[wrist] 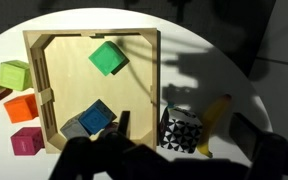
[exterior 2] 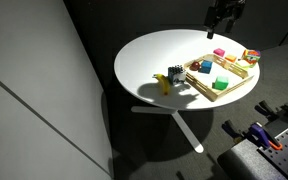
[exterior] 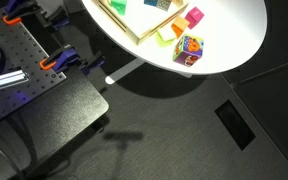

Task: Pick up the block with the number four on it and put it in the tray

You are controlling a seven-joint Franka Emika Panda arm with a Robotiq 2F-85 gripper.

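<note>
The pale wooden tray (wrist: 156, 75) lies on a round white table (exterior 2: 149, 55) and also shows in both exterior views (exterior: 122, 22) (exterior 2: 206, 91). It holds a green block (wrist: 108, 58), a blue block (wrist: 97, 117) and a grey block (wrist: 74, 128). Outside its left side in the wrist view lie a green block (wrist: 14, 73), an orange block (wrist: 21, 106), a pink block (wrist: 26, 140) and a multicoloured cube (exterior: 189, 48). I cannot read a number on any block. My gripper (wrist: 184, 140) is open and empty, high above the table (exterior 2: 224, 15).
A black-and-white patterned cube (wrist: 179, 130) and a banana (wrist: 216, 118) lie just outside the tray, below my fingers. A perforated metal plate with orange clamps (exterior: 54, 62) and a black box (exterior: 54, 105) stand beside the table. The floor has a dark hatch (exterior: 234, 125).
</note>
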